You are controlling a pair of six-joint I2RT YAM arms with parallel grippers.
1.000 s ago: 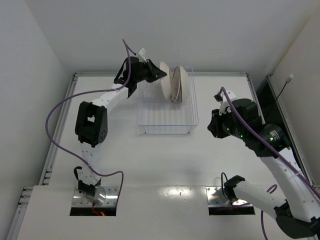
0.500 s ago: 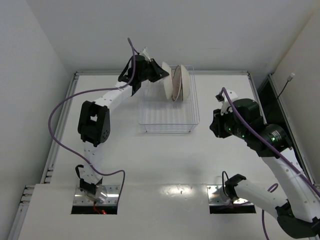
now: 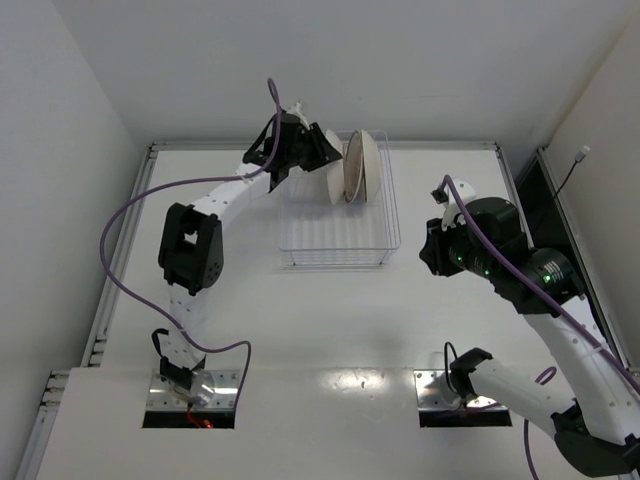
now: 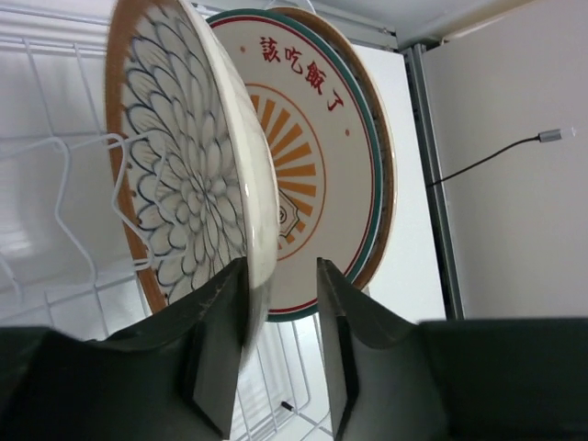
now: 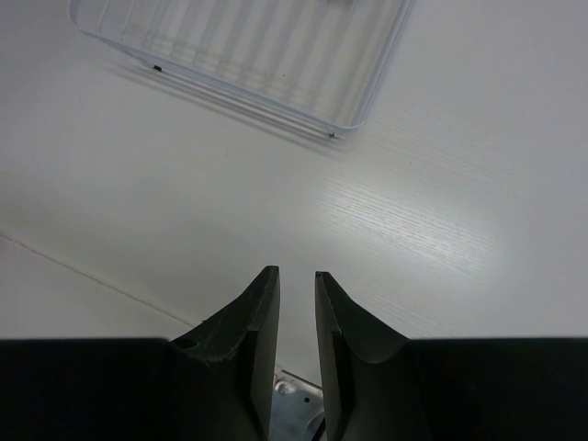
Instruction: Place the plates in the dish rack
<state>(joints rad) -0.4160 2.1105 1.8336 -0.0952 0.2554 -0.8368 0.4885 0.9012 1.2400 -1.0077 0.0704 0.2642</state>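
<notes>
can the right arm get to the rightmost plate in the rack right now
Probably yes: the right gripper hangs empty beside the dish rack, with nothing between it and the rightmost plate. The left gripper only straddles the petal plate at the row's other end.

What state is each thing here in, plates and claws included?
Dish rack: on the table, holding plates.
Petal plate: upright in the dish rack.
Sunburst plate: upright beside it.
Left gripper: slightly open around the petal plate's rim.
Right gripper: narrowly open, empty.
</notes>
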